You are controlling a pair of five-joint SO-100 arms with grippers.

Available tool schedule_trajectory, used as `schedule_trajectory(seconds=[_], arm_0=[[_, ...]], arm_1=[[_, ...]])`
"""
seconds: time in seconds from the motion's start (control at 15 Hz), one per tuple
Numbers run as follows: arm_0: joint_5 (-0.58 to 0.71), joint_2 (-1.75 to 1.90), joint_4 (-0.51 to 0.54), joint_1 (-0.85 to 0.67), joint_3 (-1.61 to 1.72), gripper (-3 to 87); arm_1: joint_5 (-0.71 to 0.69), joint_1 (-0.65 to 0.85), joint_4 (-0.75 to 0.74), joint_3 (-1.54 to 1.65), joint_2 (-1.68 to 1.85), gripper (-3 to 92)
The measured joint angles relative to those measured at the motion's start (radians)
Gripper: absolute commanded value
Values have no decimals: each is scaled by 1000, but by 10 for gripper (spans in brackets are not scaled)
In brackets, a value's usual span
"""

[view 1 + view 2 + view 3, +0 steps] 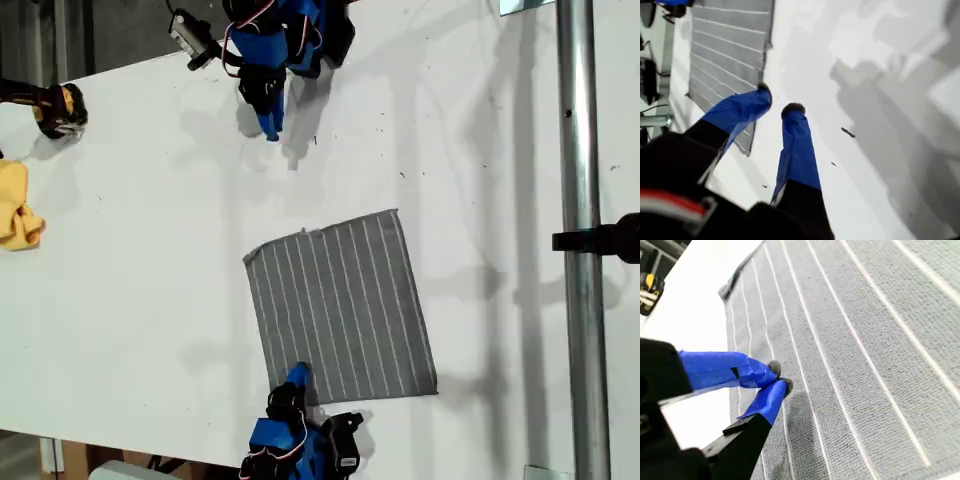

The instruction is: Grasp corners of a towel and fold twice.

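towel [340, 305]: lies flat, unfolded, mid-table in the exterior view.
my second gripper [779, 378]: jaws together, tips over the towel's near edge, gripping nothing.
my first gripper [778, 101]: jaws slightly apart above bare table [150, 250], beyond the towel.
step: likely reaching for corners; next, each gripper needs a corner.

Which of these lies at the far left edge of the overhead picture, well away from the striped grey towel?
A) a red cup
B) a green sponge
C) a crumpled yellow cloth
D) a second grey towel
C. A crumpled yellow cloth sits on the white table at the exterior view's left edge, apart from the grey striped towel; no cup, sponge or second grey towel shows anywhere.
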Motion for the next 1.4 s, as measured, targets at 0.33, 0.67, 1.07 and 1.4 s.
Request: schedule_trajectory(seconds=[0.33, 0.67, 1.07, 1.4], arm_0=[[44, 0, 8, -5, 0, -23], [74, 0, 8, -3, 0, -23], [83, 0, 8, -5, 0, -23], [83, 0, 8, -5, 0, -23]], arm_1=[[-83, -126, -210, -201, -250, -2], [-296, -302, -253, -699, -966, -2], [-511, -506, -149, -1150, -1470, -2], [-515, -658, -133, -1313, -1657, 2]])
